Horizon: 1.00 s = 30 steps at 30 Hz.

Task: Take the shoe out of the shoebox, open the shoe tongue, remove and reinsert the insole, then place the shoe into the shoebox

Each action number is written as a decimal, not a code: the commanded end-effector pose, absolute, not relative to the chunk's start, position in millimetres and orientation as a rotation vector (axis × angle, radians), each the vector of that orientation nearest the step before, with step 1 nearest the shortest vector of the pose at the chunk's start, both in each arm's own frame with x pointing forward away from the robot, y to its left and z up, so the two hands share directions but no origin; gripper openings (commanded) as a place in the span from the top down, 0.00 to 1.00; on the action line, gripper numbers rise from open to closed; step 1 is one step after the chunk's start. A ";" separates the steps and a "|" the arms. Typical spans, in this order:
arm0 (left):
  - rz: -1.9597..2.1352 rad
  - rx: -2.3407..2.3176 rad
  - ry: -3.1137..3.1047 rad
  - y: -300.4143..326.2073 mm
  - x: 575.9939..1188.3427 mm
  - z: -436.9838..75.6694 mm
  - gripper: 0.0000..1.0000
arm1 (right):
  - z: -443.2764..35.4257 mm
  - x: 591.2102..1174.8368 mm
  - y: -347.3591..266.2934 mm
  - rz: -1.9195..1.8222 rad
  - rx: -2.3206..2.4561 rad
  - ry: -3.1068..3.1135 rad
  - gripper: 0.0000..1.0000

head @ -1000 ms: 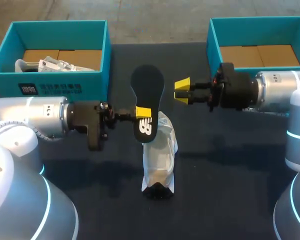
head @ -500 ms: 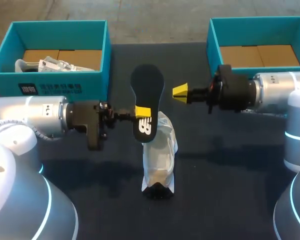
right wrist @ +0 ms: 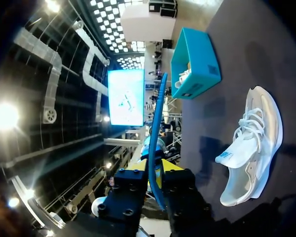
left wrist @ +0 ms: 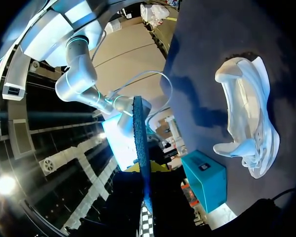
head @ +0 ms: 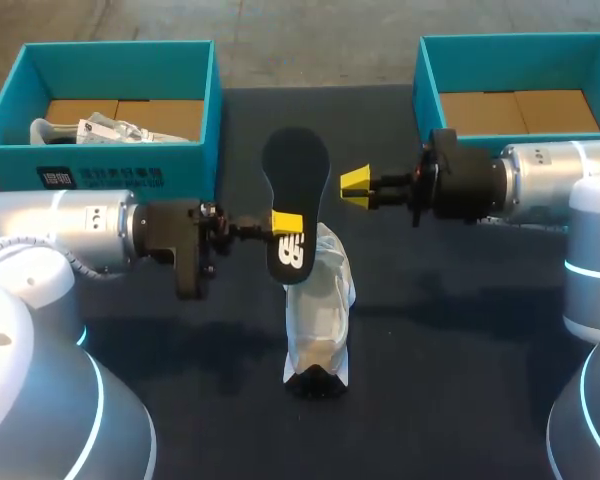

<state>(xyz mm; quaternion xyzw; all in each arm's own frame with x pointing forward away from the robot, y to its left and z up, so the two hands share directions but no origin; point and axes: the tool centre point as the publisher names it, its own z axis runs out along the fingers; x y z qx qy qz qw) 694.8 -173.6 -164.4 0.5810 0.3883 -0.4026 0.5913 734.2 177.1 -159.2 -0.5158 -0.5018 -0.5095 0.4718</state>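
At 10 o'clock on my dark table (head: 460, 330) sits the left shoebox (head: 110, 160), an open teal cardboard carton with a brown floor. Something white and crumpled lies along its front wall, and I cannot tell what it is.

My left arm (head: 70, 235), a silver-grey tube, comes in from 9 o'clock. It ends at the left gripper (head: 286, 223), which is clamped on the insole (head: 296, 170), a flat black foam piece with a white logo near its narrower end. The grip is at that narrower end, and the wider end points to 12 o'clock, held above the table. On the left wrist camera I see the insole edge-on, pinched between the two fingers.

Under the insole and running toward 6 o'clock lies the shoe (head: 318, 300), a white mesh lace-up trainer. It rests on the table outside both boxes, its length along the 12-to-6 line.

At 3 o'clock of the insole is the right gripper (head: 356, 184), its yellow tips just beside the insole's edge but not touching it. The right wrist camera shows its fingers narrowly apart, with the insole's edge lined up ahead of the gap and nothing gripped. My right arm (head: 540, 185) comes in from 3 o'clock. At 2 o'clock stands the right shoebox (head: 425, 90), a matching teal carton with a brown floor.
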 end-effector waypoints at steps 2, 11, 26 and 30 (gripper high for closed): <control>-0.934 1.350 0.902 -174.7 694.6 -165.2 1.00 | -160.1 732.9 176.6 -1.248 -1.265 -1.226 0.00; -0.934 1.350 0.902 -174.7 694.6 -165.2 1.00 | -161.3 731.2 176.6 -1.254 -1.261 -1.224 0.00; -0.934 1.350 0.902 -174.7 694.6 -165.2 1.00 | -161.5 731.2 183.4 -1.242 -1.250 -1.227 0.42; -0.934 1.350 0.902 -174.7 694.6 -165.2 1.00 | -159.9 732.4 187.0 -1.246 -1.241 -1.228 0.24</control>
